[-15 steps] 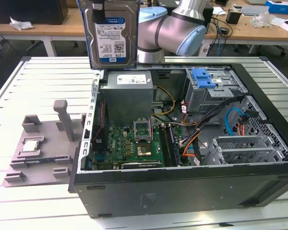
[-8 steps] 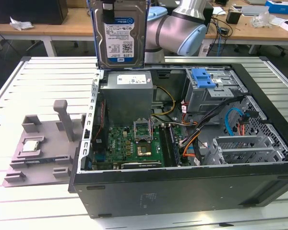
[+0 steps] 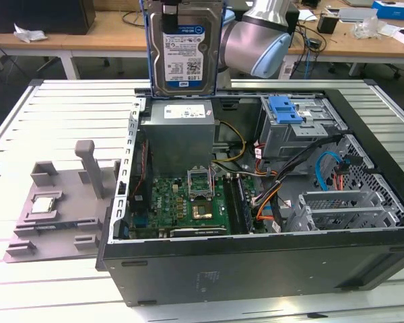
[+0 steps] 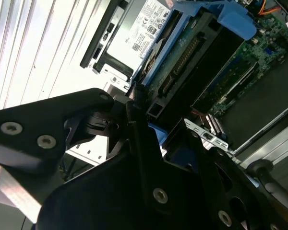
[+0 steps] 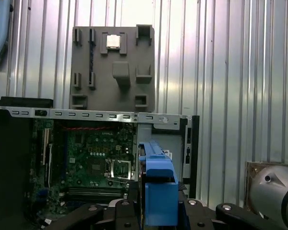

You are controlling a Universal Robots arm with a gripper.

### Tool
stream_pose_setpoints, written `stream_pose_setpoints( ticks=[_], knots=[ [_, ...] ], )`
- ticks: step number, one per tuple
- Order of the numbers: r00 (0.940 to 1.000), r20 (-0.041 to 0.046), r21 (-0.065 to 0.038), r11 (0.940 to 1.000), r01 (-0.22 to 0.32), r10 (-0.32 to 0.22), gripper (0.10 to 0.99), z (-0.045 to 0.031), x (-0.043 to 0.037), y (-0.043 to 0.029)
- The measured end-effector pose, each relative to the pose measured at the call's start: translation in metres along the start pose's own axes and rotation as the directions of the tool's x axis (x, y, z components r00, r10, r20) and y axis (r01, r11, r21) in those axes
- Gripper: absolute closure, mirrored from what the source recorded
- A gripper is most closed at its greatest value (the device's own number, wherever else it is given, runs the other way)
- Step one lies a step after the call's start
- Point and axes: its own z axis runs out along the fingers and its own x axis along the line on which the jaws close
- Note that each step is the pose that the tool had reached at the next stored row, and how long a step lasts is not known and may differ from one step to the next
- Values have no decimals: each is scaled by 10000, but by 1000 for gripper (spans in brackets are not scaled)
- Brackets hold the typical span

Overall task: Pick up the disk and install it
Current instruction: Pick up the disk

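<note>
Disk: held upright and lifted above the far rim of the open computer case, directly over the power supply.
Gripper: clamped on the disk, with black fingers either side of its blue bracket.
Done: the pick-up looks complete; the disk touches nothing in the case.
Left: installing, judging by the disk being outside the drive cage, which sits inside the case toward the exterior view's right.
Room: there is open air around the disk; inside the case, cables and the cage walls crowd the space.
Edges: the case rim and the power supply's top lie just below the disk.
Fixture: outside the case and well apart.
</note>
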Motion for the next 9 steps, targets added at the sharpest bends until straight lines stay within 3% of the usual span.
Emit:
stream_pose_setpoints(
  ticks=[9],
  knots=[
    [10000, 0, 0, 10000, 1, -1, 718, -9, 9, -212]
  ],
)
